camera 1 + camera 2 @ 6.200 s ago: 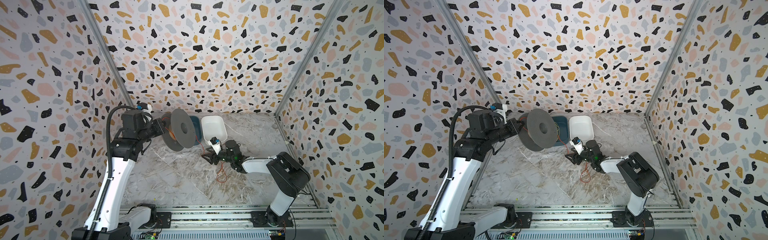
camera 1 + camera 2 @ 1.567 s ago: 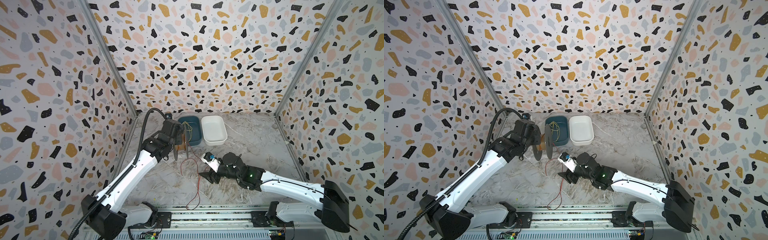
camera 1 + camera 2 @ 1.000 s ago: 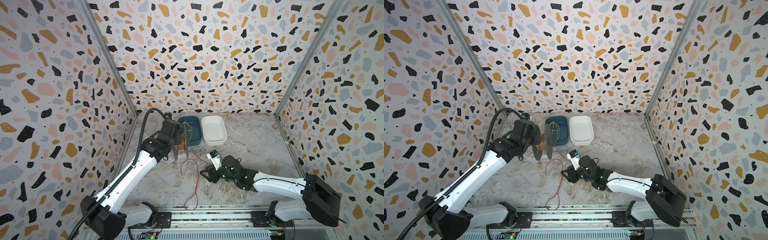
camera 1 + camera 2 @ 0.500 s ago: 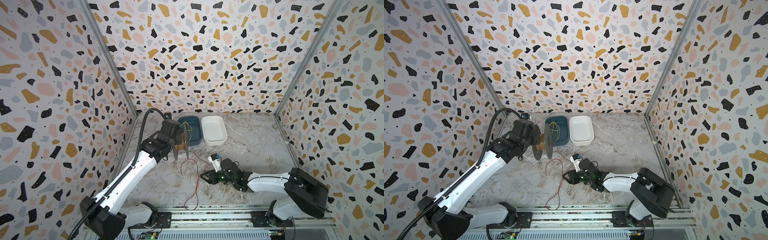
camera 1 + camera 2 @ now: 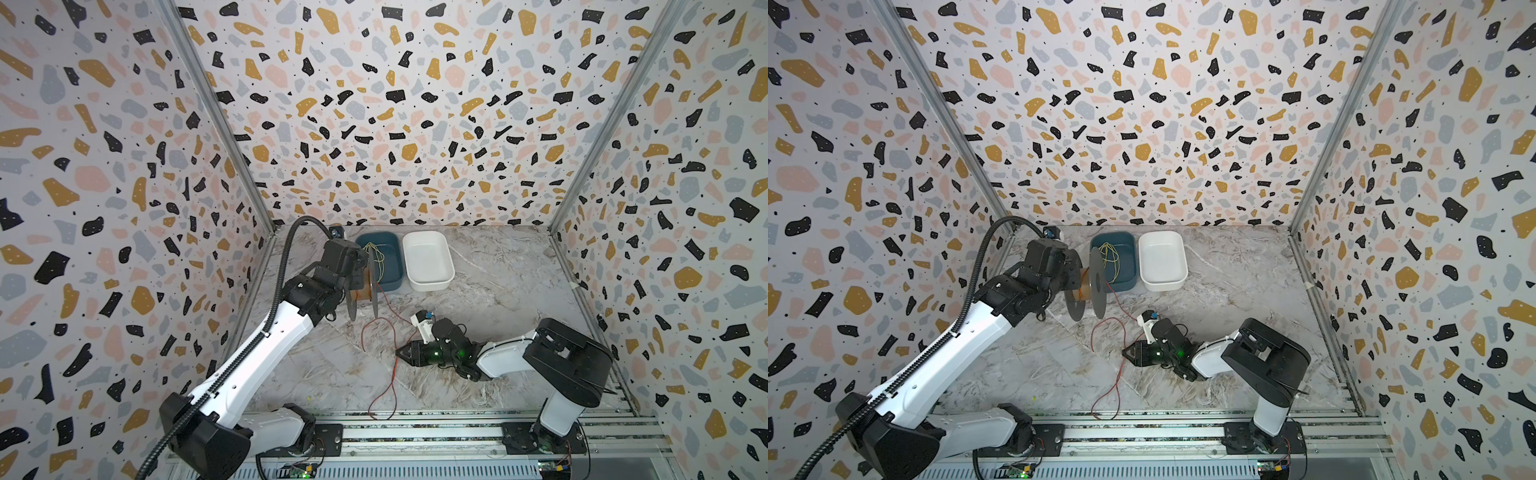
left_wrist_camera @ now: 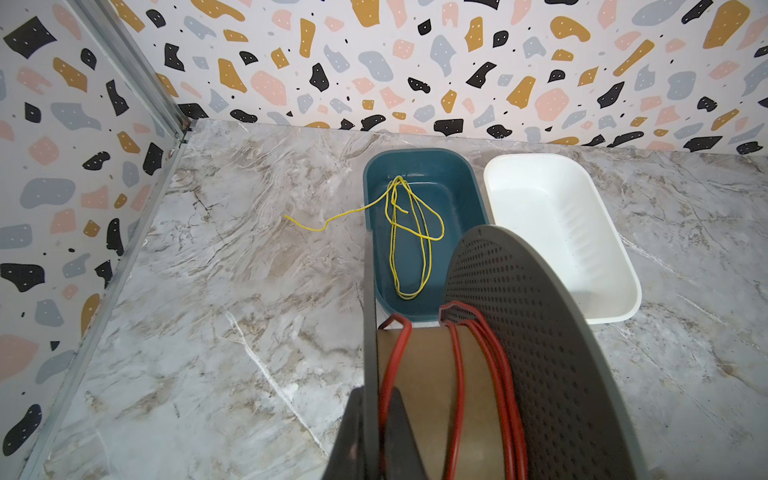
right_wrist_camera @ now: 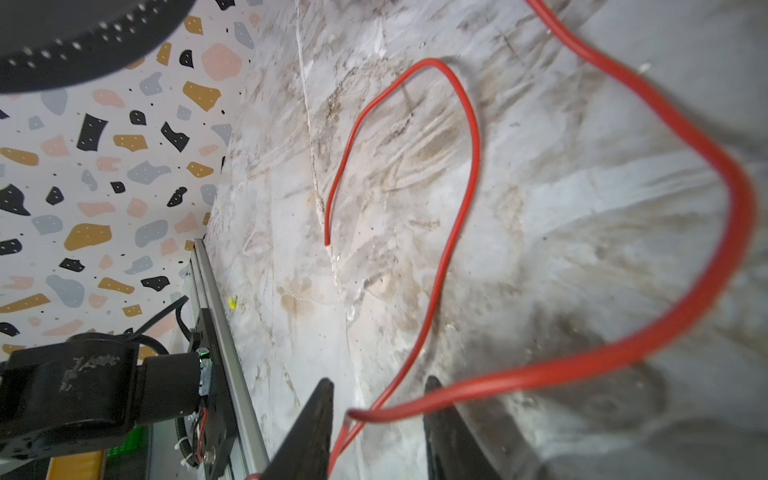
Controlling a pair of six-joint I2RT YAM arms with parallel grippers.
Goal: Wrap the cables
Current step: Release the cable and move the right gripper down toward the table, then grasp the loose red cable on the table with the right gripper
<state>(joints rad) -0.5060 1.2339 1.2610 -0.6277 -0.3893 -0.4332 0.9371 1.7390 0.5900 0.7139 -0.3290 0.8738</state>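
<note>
On an outstretched arm, left tool (image 6: 375,405) tight on the spool (image 6: 523,316); right tool (image 7: 378,386) low, spread around the cable (image 7: 471,166).

Cables (image 5: 390,376) across middle, open floor (image 5: 507,270) back-right.

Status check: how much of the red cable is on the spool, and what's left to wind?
Done: a few turns of red cable sit on the spool core. In hand: left claw grips the spool's flange; right claw stands open around the loose strand. Left: a long run of cable lies slack on the table, reaching the front rail.
</note>
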